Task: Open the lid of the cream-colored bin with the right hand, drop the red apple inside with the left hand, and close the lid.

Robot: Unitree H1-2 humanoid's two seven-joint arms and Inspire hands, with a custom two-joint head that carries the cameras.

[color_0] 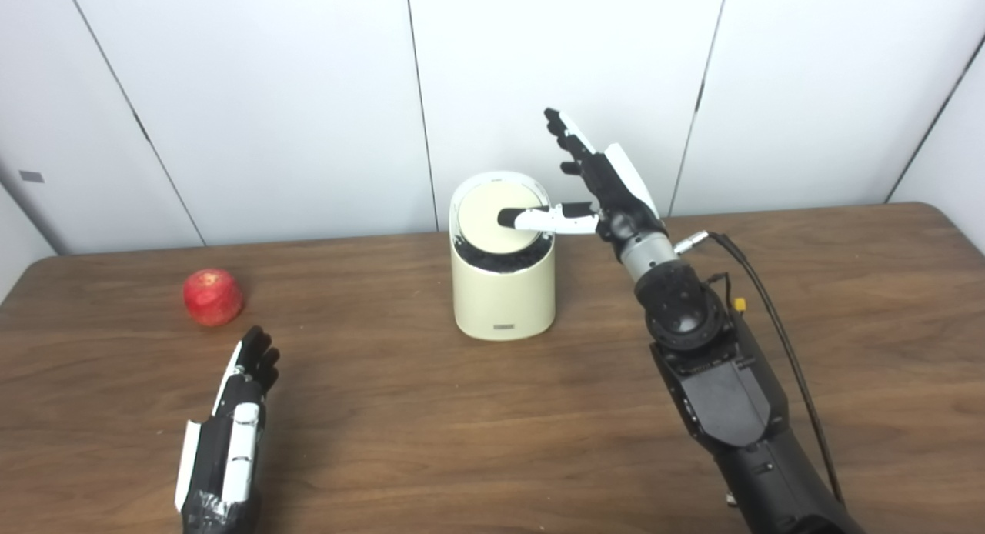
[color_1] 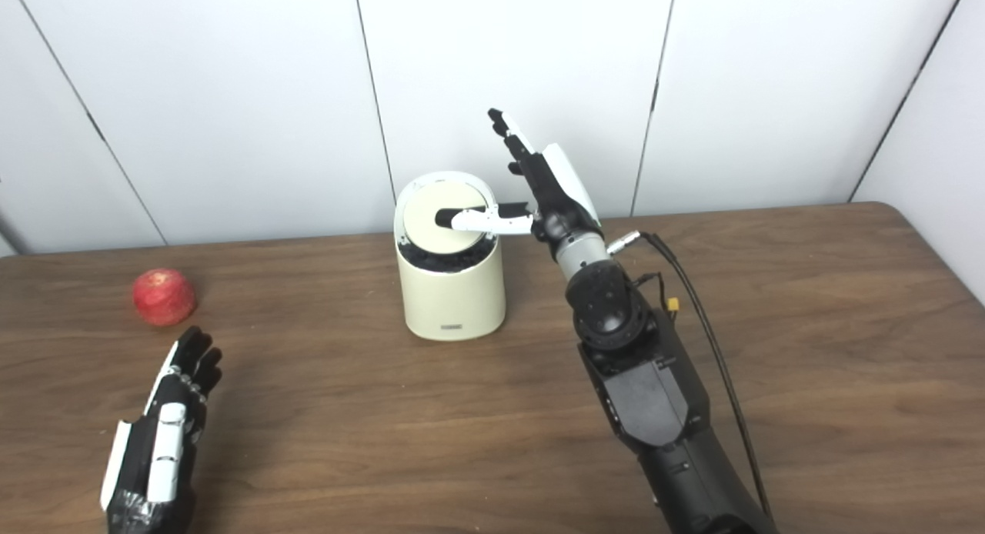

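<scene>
- Cream-colored bin [color_0: 504,295]: upright at the centre of the wooden tabletop [color_0: 431,434], a rounded cylinder with a small label low on its front wall.
- Lid [color_0: 492,226]: a pale round disc set in the bin's top, tilted toward the viewer; a dark band shows along its lower edge at 6 o'clock. Whether that band is the start of an opening or only the rim cannot be told.
- Right hand [color_0: 596,184]: at 3 o'clock of the bin, fingers spread and pointing up and back, holding nothing. Its thumb [color_0: 539,218] reaches sideways across the lid, the dark tip at about the lid's centre; it appears to touch the disc.
- Step in hand, as judged: opening the lid. To do it well, the push should probably land on the lid itself rather than the rim, and run straight down into the bin so that the light container neither tips nor slides toward 9 o'clock. The thumb should then keep the lid held open and leave the mouth free on its 9 o'clock side.
- Red apple [color_0: 212,296]: on the tabletop, well apart from the bin at 9 o'clock, untouched.
- Left hand [color_0: 231,434]: held still above the tabletop at 5 o'clock of the apple, near but not touching it, fingers straight and side by side, empty.
</scene>
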